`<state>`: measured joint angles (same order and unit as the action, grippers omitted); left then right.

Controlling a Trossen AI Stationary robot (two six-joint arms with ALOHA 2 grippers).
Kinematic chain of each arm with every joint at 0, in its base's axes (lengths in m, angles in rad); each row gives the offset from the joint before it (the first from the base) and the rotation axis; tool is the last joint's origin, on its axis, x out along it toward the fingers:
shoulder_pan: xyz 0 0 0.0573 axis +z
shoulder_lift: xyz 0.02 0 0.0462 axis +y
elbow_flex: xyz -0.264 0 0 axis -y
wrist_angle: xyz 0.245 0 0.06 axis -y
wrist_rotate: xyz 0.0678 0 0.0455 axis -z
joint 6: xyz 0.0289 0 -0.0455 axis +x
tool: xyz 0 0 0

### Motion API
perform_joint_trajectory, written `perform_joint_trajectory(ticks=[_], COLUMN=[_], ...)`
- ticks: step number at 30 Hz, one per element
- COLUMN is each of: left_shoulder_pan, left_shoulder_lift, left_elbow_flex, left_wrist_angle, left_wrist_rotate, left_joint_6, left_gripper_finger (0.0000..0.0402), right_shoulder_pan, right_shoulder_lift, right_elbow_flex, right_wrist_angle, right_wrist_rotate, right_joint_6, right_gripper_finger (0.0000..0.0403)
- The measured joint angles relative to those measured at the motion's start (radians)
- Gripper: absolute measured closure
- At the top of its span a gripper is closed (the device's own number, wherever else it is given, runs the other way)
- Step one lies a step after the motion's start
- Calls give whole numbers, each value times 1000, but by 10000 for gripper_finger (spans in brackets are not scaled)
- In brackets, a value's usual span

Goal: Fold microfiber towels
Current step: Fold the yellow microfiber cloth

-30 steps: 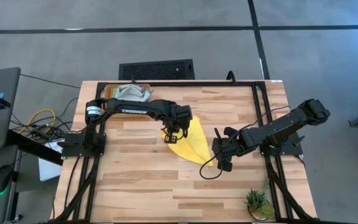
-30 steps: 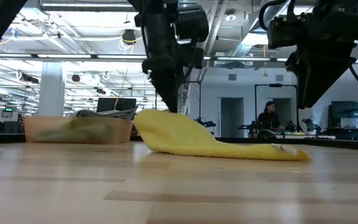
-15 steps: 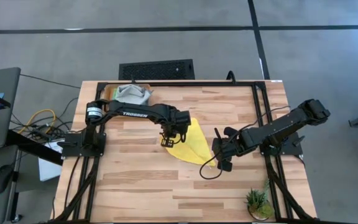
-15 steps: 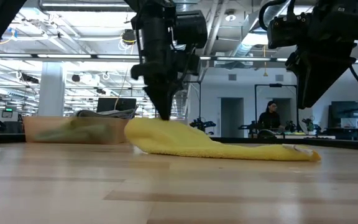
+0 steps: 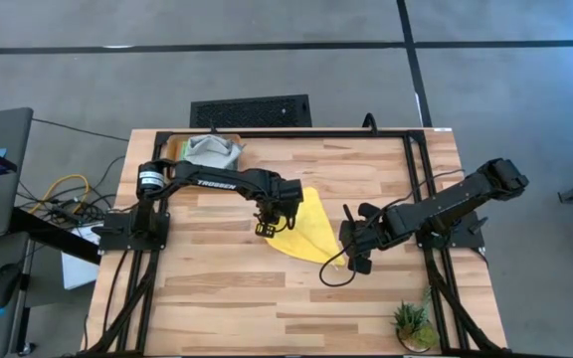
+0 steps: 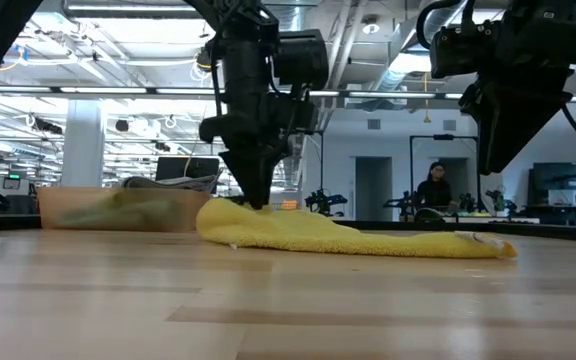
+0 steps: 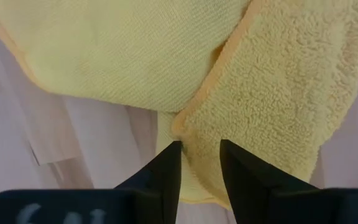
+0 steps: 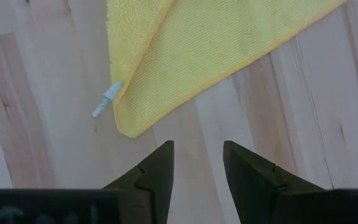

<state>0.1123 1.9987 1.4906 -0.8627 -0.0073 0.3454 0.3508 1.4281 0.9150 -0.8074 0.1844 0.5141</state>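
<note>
we see a table [image 5: 227, 298] of pale butcher-block planks with a black frame at its rim, standing on a grey floor crossed by dark lines; a black grille lies beyond its far edge. in the low view the room behind is a wide workshop with ceiling pipes and strip lights, and a person [image 6: 434, 192] stands far back.

the yellow microfiber towel [image 5: 311, 234] lies near the table's centre, folded into a rough triangle, one face fine-woven and smooth, the turned-over flap fluffy and looped (a small pale tag sticks out by its corner).

the left gripper [image 5: 264, 227] sits at the towel's 9 o'clock edge, its fingers parted with cloth between the tips, not pinched. the right gripper [image 5: 354, 261] hovers at the towel's 4 o'clock corner, fingers apart and holding nothing.

a tan bin [image 5: 179, 147] with a grey towel [image 5: 210, 150] sits at the table's 11 o'clock, a potted plant [image 5: 411, 324] at 5 o'clock.
</note>
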Motion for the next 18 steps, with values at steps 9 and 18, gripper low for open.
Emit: perform_joint_trajectory(ticks=[9,18], left_shoulder_pan=[0,-4], left_shoulder_lift=[0,0], left_elbow_flex=[-2,-2], left_wrist_angle=[20,23], left_wrist_rotate=[-54,-121], left_joint_6=[-10,-13], left_gripper_finger=[339,399], right_shoulder_pan=[0,0], right_shoulder_lift=[0,0], right_elbow_flex=[0,0], right_wrist_angle=[1,0], right_wrist_rotate=[0,0], right_joint_6=[1,1], right_gripper_finger=[242,242])
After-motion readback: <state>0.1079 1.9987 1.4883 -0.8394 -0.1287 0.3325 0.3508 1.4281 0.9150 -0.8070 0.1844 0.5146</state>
